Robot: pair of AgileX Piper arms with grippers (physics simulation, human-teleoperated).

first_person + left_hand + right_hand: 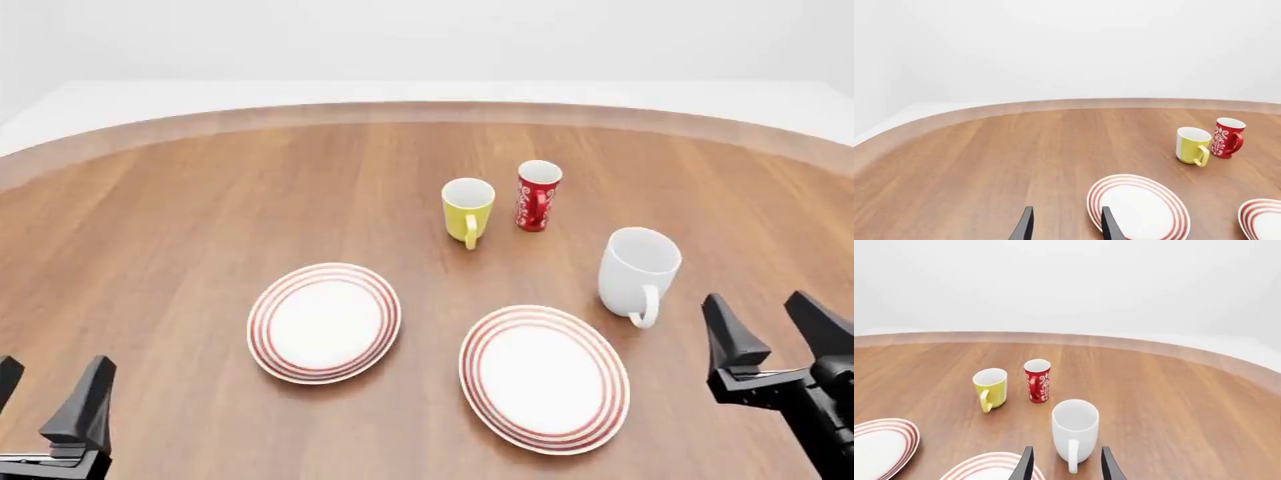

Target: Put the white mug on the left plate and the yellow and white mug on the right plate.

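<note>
The white mug (637, 271) stands upright on the table, handle toward me, just right of the right plate (545, 377); it also shows in the right wrist view (1075, 433). The yellow and white mug (467, 210) stands behind both plates, and shows in the wrist views (1192, 145) (990, 388). The left plate (324, 321) lies bare at centre left. My left gripper (47, 393) is open and empty at the near left edge. My right gripper (774, 326) is open and empty, near and right of the white mug.
A slim red mug with white markings (538, 195) stands right next to the yellow and white mug. The rectangular wooden table (200, 200) has a raised pale rim at the back.
</note>
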